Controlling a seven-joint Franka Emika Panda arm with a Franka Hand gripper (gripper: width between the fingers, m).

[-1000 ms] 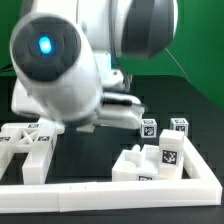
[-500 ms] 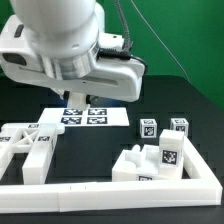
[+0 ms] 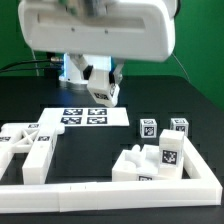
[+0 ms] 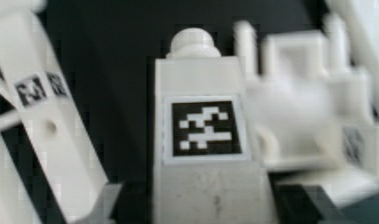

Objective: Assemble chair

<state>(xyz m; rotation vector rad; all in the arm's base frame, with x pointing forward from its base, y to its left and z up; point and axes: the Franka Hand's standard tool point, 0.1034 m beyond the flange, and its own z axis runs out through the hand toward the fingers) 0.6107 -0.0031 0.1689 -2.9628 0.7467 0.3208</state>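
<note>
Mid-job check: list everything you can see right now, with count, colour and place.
marker board: one, white, black tags, flat mid-table.
border rail: one, white, L-shaped, along the front and the exterior view's right.
flat chair pieces: white, tagged, exterior view's left; count unclear.
small cubes: two, white, tagged, side by side right of the marker board.
blocky chair pieces: white cluster in the rail's corner; count unclear.
table: one, black.
held chair piece: one, white, tagged, above the marker board.
tool: one, gripping the held chair piece.
arm: one, white, overhead.
</note>
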